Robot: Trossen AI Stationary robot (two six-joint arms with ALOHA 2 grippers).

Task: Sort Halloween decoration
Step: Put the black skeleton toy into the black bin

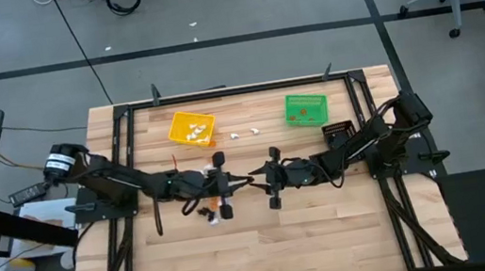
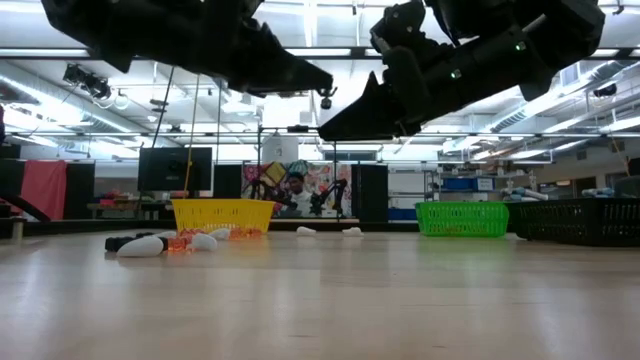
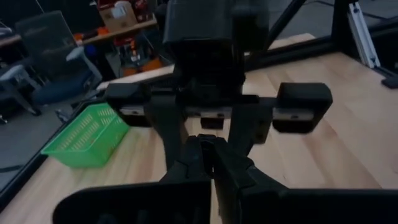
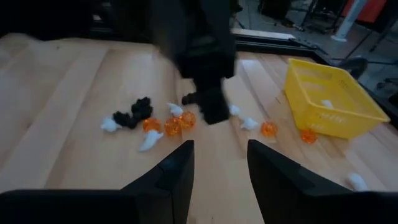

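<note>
trinkets (image 4: 163,126) centre-left of frame: tiny, light, hard, will skid; pinch one across its middle. right gripper (image 4: 219,163) half open, empty. left gripper (image 3: 208,163) shut.

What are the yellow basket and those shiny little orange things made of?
The yellow basket with mesh walls looks like moulded plastic: bright, even colour and a thin open lattice. The small orange trinkets seem to be glossy, see-through plastic, since light glows through them, though glass can't be ruled out. The light wooden table shows plank grain.
</note>
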